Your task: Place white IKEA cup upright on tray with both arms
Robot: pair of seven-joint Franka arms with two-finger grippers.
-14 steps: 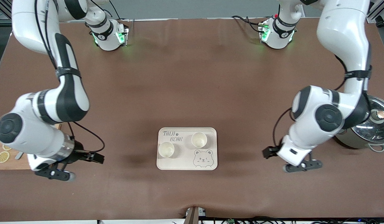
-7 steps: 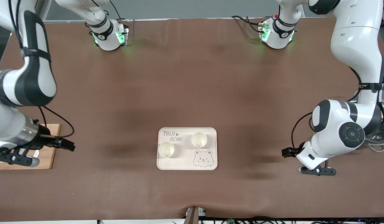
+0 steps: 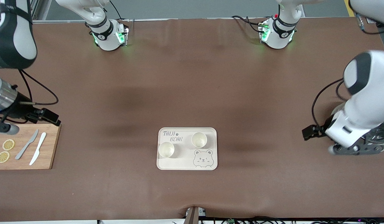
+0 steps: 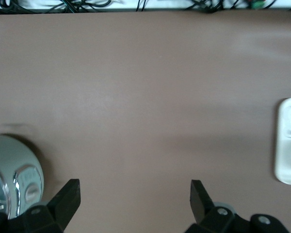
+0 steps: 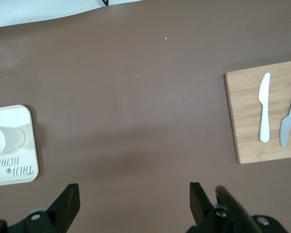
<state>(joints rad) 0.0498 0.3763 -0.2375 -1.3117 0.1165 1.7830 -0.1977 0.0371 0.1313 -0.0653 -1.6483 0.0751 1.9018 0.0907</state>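
Looking down on the surface with twelve o'clock at the robots' bases, I have the tray [image 3: 187, 148] sitting a little toward six o'clock from the middle. Two white cups stand on it, mouths up: one cup [image 3: 166, 149] at the tray's nine o'clock, the other cup [image 3: 198, 139] up near one o'clock, above the bear face. By my reading the placing is done.

The left gripper [image 4: 134, 194] hangs out at the tray's three o'clock, well apart from it, right by the steel pot [image 4: 9, 170]. Its fingers [image 4: 70, 191] are spread wide and carry nothing. The right gripper [image 5: 132, 196] is out at nine o'clock, over the twelve o'clock edge of the cutting board [image 3: 23, 149], fingers wide and empty too.

What could go wrong? The left gripper hangs high beside that pot; a dip there could knock the lid or shove the pot. On the board lie two knives [image 3: 33, 148] and lemon slices [image 3: 5, 150], and a dip by the right gripper could scatter them. The cups are light, so any return pass over the tray risks tipping one.

Hard to make out: the pot is mostly covered by the left arm, which shows blurred. The right gripper is cut by the front view's edge. I cannot tell whether the cups have handles.
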